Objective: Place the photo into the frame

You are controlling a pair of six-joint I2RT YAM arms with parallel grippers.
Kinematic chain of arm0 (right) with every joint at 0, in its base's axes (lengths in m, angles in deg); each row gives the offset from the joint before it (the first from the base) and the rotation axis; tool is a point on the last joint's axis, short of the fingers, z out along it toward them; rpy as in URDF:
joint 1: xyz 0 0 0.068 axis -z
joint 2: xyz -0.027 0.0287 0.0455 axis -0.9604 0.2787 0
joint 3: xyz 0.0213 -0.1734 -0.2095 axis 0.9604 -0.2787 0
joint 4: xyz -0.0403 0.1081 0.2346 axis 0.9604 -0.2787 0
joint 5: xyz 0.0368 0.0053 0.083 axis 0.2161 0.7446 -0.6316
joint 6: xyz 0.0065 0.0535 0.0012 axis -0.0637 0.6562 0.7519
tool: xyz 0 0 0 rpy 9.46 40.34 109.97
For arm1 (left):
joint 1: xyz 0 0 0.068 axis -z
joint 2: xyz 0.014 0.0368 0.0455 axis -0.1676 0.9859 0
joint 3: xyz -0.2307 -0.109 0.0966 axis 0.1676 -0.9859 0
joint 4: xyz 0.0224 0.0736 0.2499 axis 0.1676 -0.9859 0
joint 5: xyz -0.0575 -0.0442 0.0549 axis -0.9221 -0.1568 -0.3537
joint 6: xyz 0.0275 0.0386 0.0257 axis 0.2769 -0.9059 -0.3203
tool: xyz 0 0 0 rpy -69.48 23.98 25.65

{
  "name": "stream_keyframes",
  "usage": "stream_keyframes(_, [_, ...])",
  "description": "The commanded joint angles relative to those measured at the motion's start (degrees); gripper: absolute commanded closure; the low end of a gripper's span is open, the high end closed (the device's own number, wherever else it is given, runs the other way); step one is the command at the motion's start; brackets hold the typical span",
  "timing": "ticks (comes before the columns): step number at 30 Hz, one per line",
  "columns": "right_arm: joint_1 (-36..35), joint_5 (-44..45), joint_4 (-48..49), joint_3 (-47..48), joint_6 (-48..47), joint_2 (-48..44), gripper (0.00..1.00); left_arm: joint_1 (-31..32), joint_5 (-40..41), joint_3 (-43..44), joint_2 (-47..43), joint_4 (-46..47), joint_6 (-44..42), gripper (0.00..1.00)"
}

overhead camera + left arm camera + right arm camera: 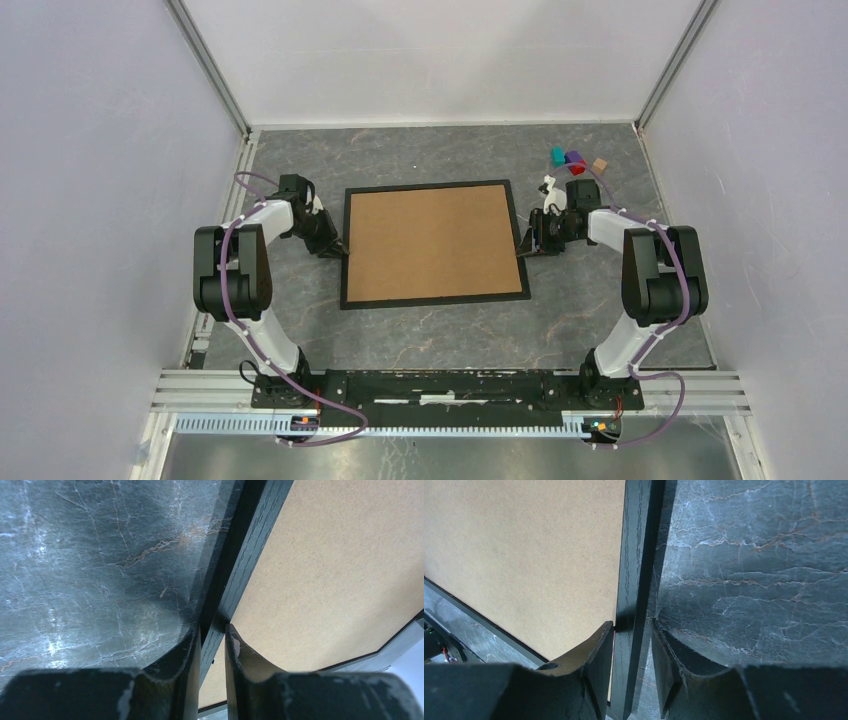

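Observation:
The black frame (436,297) lies flat in the middle of the table, back side up, with a brown backing board (432,242) filling it. The photo is hidden. My left gripper (337,248) is at the frame's left edge. In the left wrist view its fingers (212,628) are shut on that black rail (250,535), one on each side. My right gripper (528,245) straddles the right rail (634,555). In the right wrist view (633,624) the inner finger touches the rail and a strip of table shows between the rail and the outer finger.
Small coloured blocks (575,160) sit at the back right corner, with a small white object (548,185) beside the right wrist. White enclosure walls close in on three sides. A metal rail (450,385) carrying both arm bases runs along the near edge.

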Motion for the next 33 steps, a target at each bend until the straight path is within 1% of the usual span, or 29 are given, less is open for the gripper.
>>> stream_keyframes(1, [-1.4,9.2,-5.6,-3.5,-2.1,2.6,0.59,0.5,4.5,-1.9,3.3,-0.9,-2.9,0.74])
stream_keyframes(6, [-3.6,17.9,-5.1,-3.8,-0.6,4.1,0.60,0.6,4.5,-2.0,3.2,-1.0,-2.9,0.74])
stream_keyframes(12, [-7.1,28.1,-2.8,-6.7,2.3,6.4,0.60,0.6,4.3,-2.1,3.3,-1.0,-2.9,0.75])
stream_keyframes(15, [-10.4,36.6,-3.3,-5.9,3.5,6.6,0.60,0.5,4.0,-1.9,3.6,-0.9,-2.7,0.75])
stream_keyframes(19, [-16.1,42.7,-5.4,-5.2,5.6,7.4,0.57,0.6,3.9,-2.1,3.2,-0.9,-2.8,0.75])
stream_keyframes(21, [-16.5,40.6,-4.1,-6.7,6.3,6.2,0.54,0.7,3.8,-2.2,3.0,-1.0,-2.8,0.75])
stream_keyframes(23, [-14.5,33.5,-2.2,-7.8,5.0,4.4,0.51,0.7,3.7,-2.2,2.8,-1.0,-2.7,0.75])
stream_keyframes(26, [-10.3,17.0,-1.9,-5.5,2.0,1.3,0.47,1.0,3.7,-2.2,2.3,-0.9,-2.7,0.75])
stream_keyframes(27, [-8.7,10.1,-1.3,-4.4,1.8,-0.1,0.45,1.1,3.7,-2.2,2.3,-0.9,-2.7,0.75])
stream_keyframes(29, [-5.6,1.0,0.8,-3.1,2.7,-4.0,0.40,1.1,3.8,-2.2,2.1,-0.9,-2.7,0.75])
stream_keyframes(30, [-4.7,-0.7,0.5,-2.0,2.3,-5.0,0.38,1.1,3.8,-2.2,2.0,-0.8,-2.6,0.75])
stream_keyframes(33, [-2.1,0.7,-3.1,0.9,-1.1,-6.1,0.36,1.1,4.0,-2.1,2.0,-0.7,-2.6,0.75])
